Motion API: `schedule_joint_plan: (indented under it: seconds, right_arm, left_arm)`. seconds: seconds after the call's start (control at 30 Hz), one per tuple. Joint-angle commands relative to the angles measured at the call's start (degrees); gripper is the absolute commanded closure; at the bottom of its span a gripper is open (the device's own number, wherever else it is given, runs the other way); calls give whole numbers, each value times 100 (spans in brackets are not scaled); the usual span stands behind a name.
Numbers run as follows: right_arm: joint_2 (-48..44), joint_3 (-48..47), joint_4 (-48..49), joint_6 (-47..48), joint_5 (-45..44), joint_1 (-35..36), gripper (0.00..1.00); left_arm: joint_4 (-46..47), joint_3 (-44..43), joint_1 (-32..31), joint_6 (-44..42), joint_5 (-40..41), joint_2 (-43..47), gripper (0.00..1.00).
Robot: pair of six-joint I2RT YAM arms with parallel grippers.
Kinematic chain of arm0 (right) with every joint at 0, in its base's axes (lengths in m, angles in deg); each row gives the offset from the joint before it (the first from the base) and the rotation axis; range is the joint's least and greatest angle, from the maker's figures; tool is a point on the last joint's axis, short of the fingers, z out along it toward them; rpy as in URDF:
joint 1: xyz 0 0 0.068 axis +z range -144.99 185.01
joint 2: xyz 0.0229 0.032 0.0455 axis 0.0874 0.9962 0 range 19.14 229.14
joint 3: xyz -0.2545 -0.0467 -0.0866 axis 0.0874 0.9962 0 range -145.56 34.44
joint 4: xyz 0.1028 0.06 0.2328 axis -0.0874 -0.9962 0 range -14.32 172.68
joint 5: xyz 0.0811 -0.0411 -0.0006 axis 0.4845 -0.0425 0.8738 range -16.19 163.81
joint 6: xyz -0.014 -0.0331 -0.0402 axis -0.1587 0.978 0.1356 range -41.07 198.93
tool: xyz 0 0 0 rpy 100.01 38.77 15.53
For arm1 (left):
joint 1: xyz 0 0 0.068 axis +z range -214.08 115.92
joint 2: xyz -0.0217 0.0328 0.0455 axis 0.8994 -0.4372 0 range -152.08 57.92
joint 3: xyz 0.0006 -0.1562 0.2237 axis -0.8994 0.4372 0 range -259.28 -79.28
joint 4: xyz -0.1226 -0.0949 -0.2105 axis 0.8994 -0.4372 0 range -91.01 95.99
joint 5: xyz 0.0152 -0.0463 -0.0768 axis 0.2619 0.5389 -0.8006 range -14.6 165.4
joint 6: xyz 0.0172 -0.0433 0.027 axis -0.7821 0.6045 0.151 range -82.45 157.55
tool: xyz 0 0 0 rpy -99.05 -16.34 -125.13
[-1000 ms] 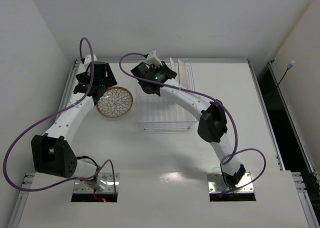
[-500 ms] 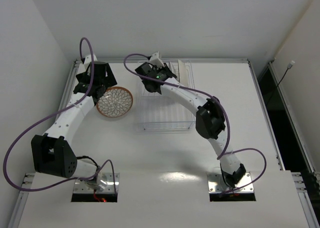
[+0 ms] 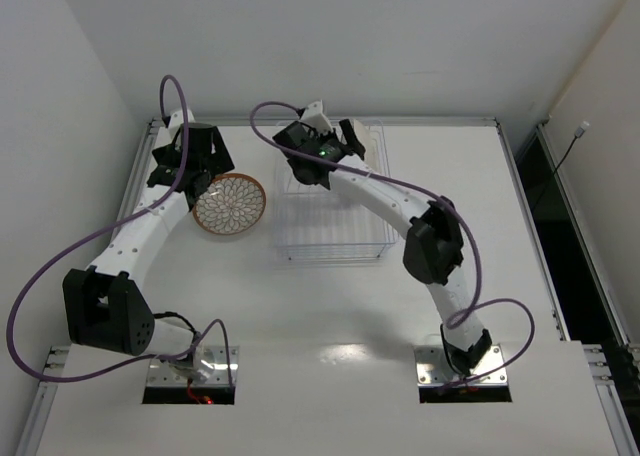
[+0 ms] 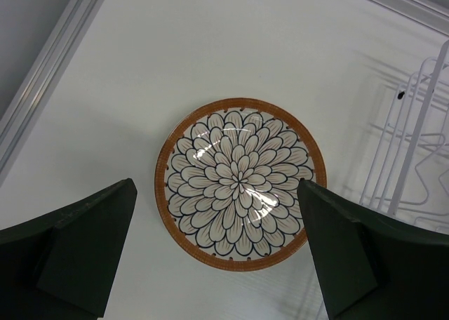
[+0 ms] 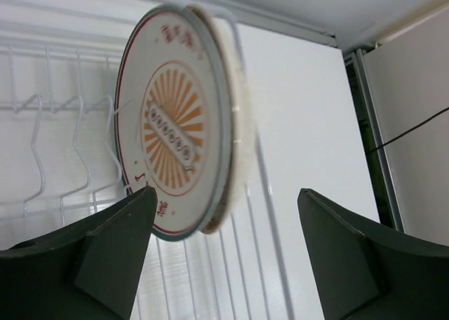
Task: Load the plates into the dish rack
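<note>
Well, both arms reach to the far side of the white table point(image 3: 300, 306).

The left gripper point(image 4: 215, 184) hangs over a brown-rimmed plate point(image 4: 240, 183) with white petals on it. That plate lies flat on the table, near the far left corner, just left of the dish rack point(image 3: 330, 226). The two dark fingers point(image 4: 77, 250) are spread wide, about as wide as the plate looks from the wrist camera. They hold nothing and do not touch the plate.

The right gripper point(image 5: 226, 191) is over the far end of the dish rack, which sits by the middle of the far edge. In front of it stands the plate with the orange sunburst point(image 5: 179, 130). This plate is up on its edge among the thin wire tines point(image 5: 42, 144) and leans a little. Its painted face looks toward the empty part of the rack. A pale, blurry edge shows right behind it, and I cannot tell what that is.

The right fingers point(image 5: 105, 257) are wide apart too. They hold nothing. One finger sits low in front of the plate's bottom rim, but I cannot tell if it touches.
</note>
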Motion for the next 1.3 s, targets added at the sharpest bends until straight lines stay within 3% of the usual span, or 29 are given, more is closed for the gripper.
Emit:
schedule_joint_plan:
  seconds: [0.0,0.07,0.2,0.37,0.5,0.53,0.6,0.63,0.73,0.9,1.13,1.27]
  right_arm:
    - [-1325,59,239,-67,-64,157,20]
    - [-1722,497,722,186,498,228,19]
    - [-2733,1481,1636,390,2526,290,18]
    - [-3892,2984,2024,145,3330,290,18]
    - [-4665,4326,2103,-241,3551,290,18]
    - [-4834,4540,2164,-312,3647,290,18]
    - [-5290,5146,2323,-532,3761,290,18]
    - [-5432,5322,2375,-533,3762,290,18]
    - [-5801,5798,2516,-533,3841,290,16]
    - [-5864,5939,2394,-533,3727,290,16]
    - [-6030,6229,2446,-533,3727,290,16]
    - [-6083,6282,2446,-585,3727,290,16]
  left_arm:
    - [116,-176,-4,-14,69,-17,0]
    - [116,-176,-4,-14,69,-17,0]
    - [116,-176,-4,47,69,-70,0]
    - [-112,-176,-4,599,121,-412,0]
    - [-377,-116,364,1355,-964,-781,0]
    - [-298,242,783,1513,-1926,-834,0]
    - [148,1118,1494,1909,-3106,-834,0]
    - [151,1411,1499,1971,-3339,-834,0]
    - [546,2071,2069,2025,-3412,-519,0]
    - [493,2126,2123,1875,-3289,-386,0]
    - [1178,2126,2246,1998,-4132,-1062,0]
    - [1232,2074,2307,1998,-4202,-1247,2]
